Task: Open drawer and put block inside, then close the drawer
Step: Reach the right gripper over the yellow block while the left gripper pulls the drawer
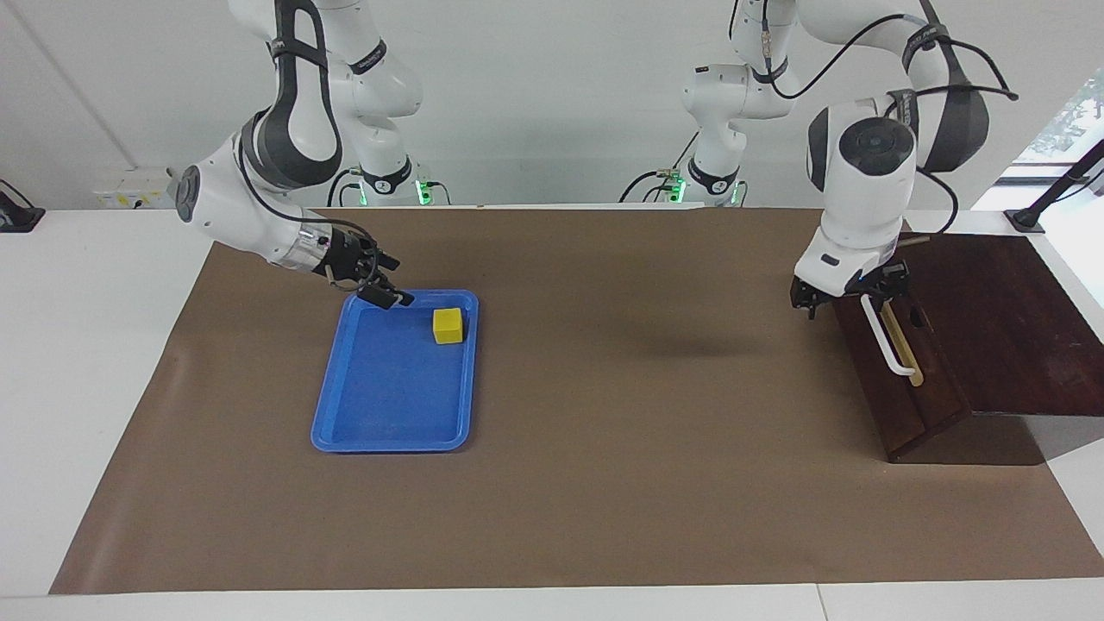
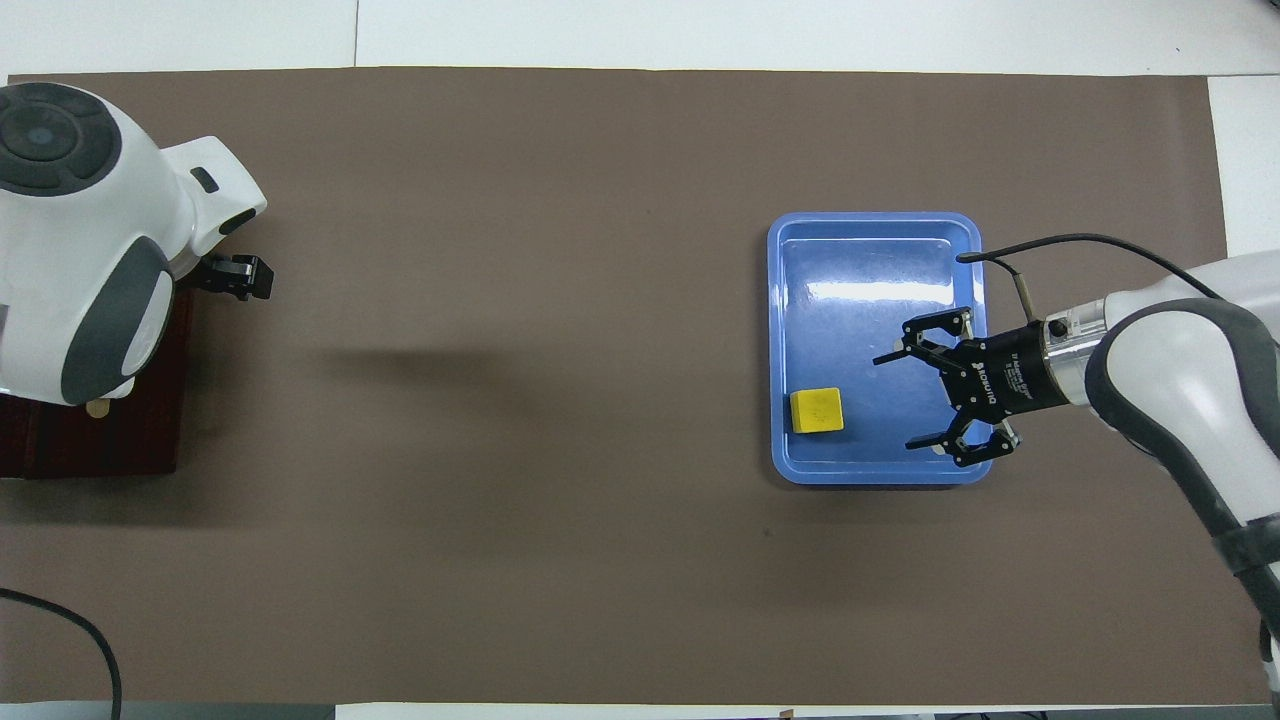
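Note:
The yellow block [image 1: 448,325] [image 2: 817,410] lies in the blue tray [image 1: 388,445] [image 2: 880,220], in the corner nearest the robots on the side toward the left arm's end. My right gripper [image 1: 384,293] [image 2: 895,402] hangs open over the tray, beside the block and not touching it. The dark wood drawer [image 1: 901,388] is shut, its white handle [image 1: 888,345] facing the table's middle. My left gripper [image 1: 845,299] stands open near the handle. In the overhead view the left arm hides most of the box [image 2: 100,440]; one finger [image 2: 238,277] shows.
A brown mat [image 1: 621,483] covers the table between the tray and the drawer box. The box sits at the left arm's end, partly off the mat. White table [image 1: 86,345] borders the mat at the right arm's end.

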Controlling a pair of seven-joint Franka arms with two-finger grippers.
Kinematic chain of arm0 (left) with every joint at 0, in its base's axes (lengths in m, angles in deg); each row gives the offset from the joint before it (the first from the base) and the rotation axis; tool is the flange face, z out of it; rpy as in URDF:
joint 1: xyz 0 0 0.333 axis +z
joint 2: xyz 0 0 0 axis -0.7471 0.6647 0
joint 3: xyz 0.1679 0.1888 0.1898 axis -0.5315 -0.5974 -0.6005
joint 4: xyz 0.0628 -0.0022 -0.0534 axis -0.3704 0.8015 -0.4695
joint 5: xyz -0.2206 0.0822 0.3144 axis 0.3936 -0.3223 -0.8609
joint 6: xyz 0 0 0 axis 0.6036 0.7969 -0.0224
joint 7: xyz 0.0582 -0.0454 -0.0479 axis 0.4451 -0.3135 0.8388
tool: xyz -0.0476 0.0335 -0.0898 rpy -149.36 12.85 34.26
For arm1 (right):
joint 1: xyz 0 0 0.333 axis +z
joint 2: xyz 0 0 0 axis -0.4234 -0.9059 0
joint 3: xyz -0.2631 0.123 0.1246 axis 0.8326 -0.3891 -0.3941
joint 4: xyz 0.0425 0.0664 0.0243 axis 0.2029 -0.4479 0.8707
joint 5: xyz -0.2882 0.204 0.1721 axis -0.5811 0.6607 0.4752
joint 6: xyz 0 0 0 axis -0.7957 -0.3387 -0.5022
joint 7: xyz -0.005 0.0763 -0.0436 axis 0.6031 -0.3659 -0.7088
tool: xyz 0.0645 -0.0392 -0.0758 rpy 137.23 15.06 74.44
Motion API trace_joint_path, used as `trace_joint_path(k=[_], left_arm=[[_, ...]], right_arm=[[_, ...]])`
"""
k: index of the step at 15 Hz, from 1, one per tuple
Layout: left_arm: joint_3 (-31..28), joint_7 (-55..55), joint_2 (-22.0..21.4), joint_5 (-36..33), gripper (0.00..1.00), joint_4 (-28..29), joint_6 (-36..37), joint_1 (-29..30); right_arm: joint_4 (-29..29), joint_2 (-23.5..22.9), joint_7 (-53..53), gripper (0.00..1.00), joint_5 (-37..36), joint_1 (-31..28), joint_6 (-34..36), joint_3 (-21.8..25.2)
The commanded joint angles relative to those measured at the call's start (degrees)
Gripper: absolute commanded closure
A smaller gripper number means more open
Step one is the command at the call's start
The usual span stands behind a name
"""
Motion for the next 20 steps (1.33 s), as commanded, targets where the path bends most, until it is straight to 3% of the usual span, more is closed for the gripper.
trace_joint_path(k=[1, 6, 20], left_arm=[[-0.51, 0.74, 0.32, -4.63, 0.00, 1.79, -4.15, 1.98], [-0.51, 0.91, 2.69, -10.54, 0.00, 3.28, -5.83, 3.31], [-0.77, 1.26, 1.29, -11.34, 0.00, 10.84, -7.94, 4.89]], right_arm=[[-1.16, -4.90, -1.41, 0.00, 4.81, -0.15, -2.07, 0.06], [1.48, -11.77, -2.47, 0.00, 9.73, 0.11, -3.30, 0.06], [-1.86, -11.43, -5.29, 0.00, 14.22, 0.38, -4.09, 0.06]])
